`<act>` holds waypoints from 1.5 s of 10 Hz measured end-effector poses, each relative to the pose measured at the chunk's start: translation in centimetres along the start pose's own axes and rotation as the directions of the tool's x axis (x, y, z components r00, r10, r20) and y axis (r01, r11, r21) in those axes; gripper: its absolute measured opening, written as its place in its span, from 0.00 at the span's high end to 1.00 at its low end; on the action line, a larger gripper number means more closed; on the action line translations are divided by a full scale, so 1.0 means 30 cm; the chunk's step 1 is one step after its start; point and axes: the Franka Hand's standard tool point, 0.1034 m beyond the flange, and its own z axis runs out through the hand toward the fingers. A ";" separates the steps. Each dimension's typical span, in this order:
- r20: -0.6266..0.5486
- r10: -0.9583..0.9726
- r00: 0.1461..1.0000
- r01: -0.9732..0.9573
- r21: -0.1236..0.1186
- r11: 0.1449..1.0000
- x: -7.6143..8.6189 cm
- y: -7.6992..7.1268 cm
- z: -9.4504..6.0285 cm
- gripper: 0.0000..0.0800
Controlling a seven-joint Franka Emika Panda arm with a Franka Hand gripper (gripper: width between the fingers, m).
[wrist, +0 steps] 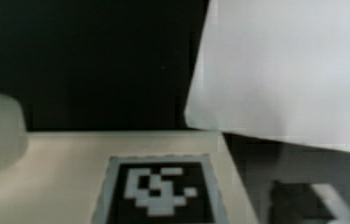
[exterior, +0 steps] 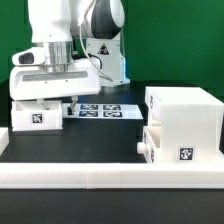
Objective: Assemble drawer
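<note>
No readable words or numbers, coded square tags on tray (exterior: 36, 112), casing (exterior: 190, 140), marker board (exterior: 100, 109), warning triangle (exterior: 97, 47) on arm (exterior: 105, 20)

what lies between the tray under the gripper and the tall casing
Only the marker board, flat on the black table, lies between that tray and the casing, as the exterior view shows.

Light is bright and even in the exterior view; the tall boxy white plastic casing (exterior: 185, 112) nearly blows out against the matte black table (exterior: 80, 140). My wrist view is a little soft, its black-and-white square tag (wrist: 154, 190) still distinct.
</note>
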 end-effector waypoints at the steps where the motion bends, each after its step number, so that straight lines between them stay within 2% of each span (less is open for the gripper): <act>1: 0.000 0.000 1.000 0.000 0.000 1.000 0.000 -0.001 0.000 0.72; 2: 0.000 -0.001 1.000 0.001 0.001 1.000 0.001 -0.002 0.000 0.88; 3: -0.002 -0.002 1.000 0.002 -0.001 1.000 0.003 -0.002 -0.001 0.88; 4: -0.003 -0.002 1.000 0.002 -0.001 1.000 0.005 -0.003 -0.002 0.95; 6: -0.007 -0.013 1.000 0.013 -0.002 1.000 0.023 -0.018 -0.012 0.95; 8: -0.015 -0.001 1.000 0.001 0.001 1.000 0.104 -0.090 -0.064 0.95; 10: -0.026 -0.035 0.999 0.035 0.001 0.999 0.180 -0.148 -0.090 0.95; 13: -0.050 -0.074 0.996 0.075 0.009 0.997 0.304 -0.198 -0.129 0.95; 15: -0.055 -0.111 0.992 0.113 0.028 0.993 0.392 -0.233 -0.148 0.95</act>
